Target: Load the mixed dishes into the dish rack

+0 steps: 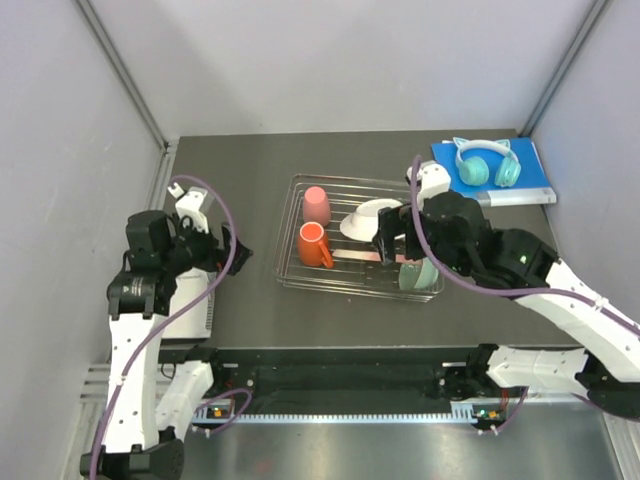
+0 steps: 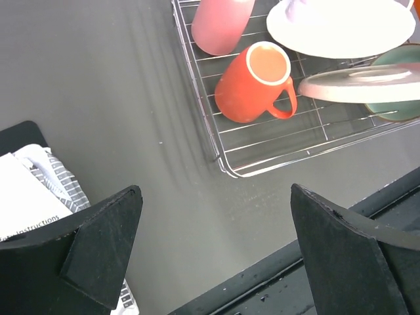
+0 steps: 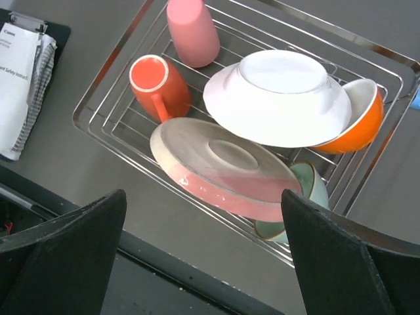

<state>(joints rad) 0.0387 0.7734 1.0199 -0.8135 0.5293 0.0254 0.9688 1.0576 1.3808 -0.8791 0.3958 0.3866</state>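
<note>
Dish rack (image 2: pixel 262 141), centred on the table (image 1: pixel 230 170), holds six dishes: one tumbler (image 3: pixel 192 29), one mug (image 3: pixel 159 85), two plates (white plate (image 3: pixel 279 98), pink-rimmed plate (image 3: pixel 223 167)), two bowls (orange bowl (image 3: pixel 357 125), mint bowl (image 3: pixel 312 187)). Tabletop dark grey; walls (image 1: pixel 350 60) pale grey. Left gripper (image 2: pixel 215 190) left of the rack, right gripper (image 3: pixel 203 197) above it: both spread, empty.

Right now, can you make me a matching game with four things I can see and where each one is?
Things:
1. orange mug
2. white plate
3. mint-green bowl
4. headphones

Places:
A. on the blue book
B. bottom up, covering part of the orange bowl
C. upside down beside the pink tumbler
D. partly under the pink-rimmed plate

Pairs: 1-C, 2-B, 3-D, 4-A.
</note>
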